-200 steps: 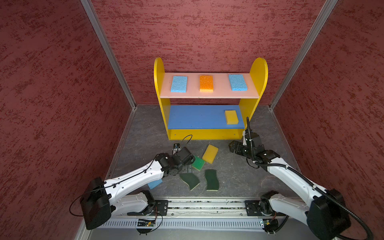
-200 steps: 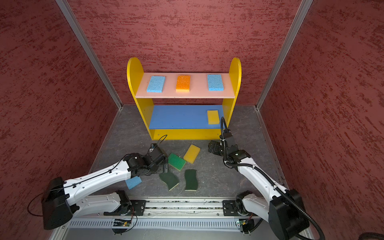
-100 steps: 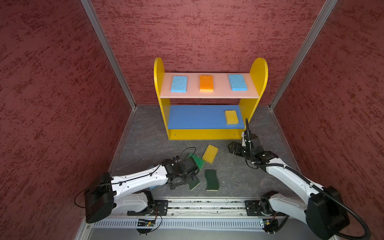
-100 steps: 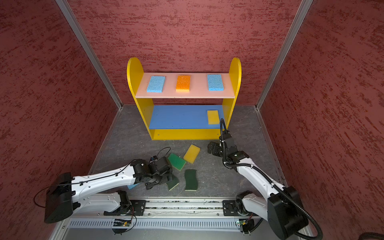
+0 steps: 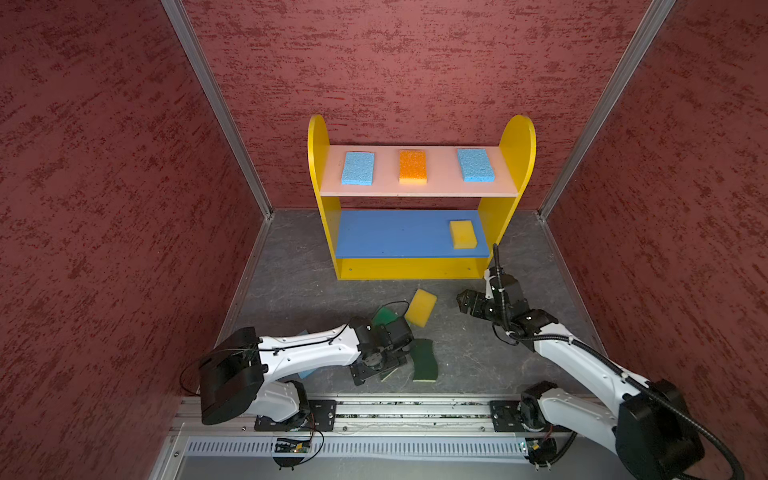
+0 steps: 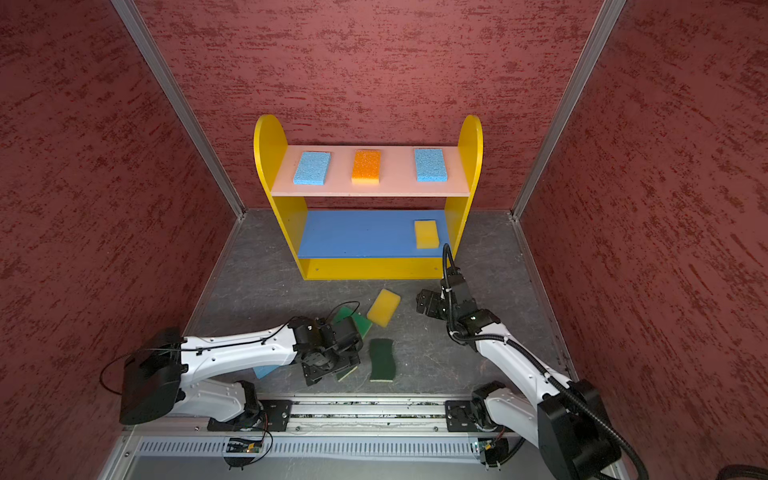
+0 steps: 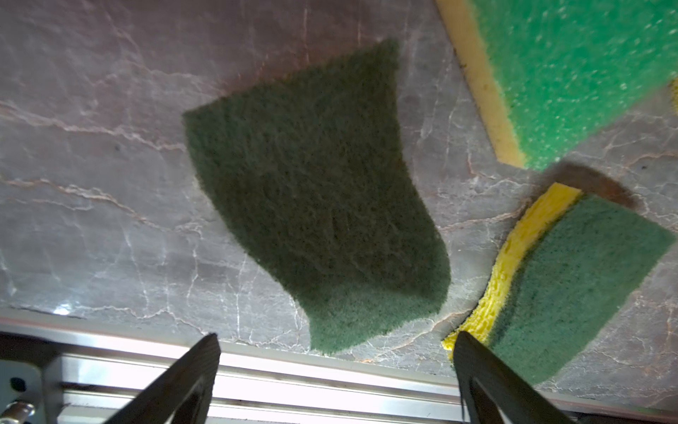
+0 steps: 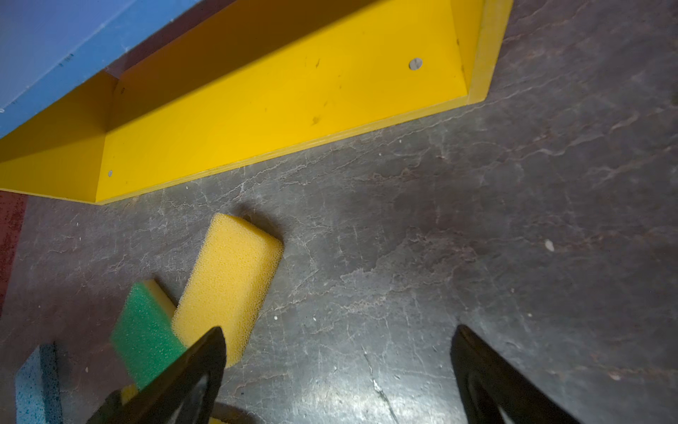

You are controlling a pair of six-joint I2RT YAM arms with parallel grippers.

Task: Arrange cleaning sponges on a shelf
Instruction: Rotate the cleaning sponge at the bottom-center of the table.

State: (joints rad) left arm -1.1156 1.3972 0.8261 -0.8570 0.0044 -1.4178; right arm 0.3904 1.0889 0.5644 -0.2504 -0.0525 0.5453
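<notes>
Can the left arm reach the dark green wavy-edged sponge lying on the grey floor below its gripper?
Probably yes. The left gripper hangs open above the dark green wavy-edged sponge; nothing covers it. A second, yellow-based dark green sponge lies close by and may get nudged.

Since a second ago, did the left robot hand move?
Yes. The left gripper moved away from the shelf toward the front rail, and now hangs open over a dark green sponge.
</notes>
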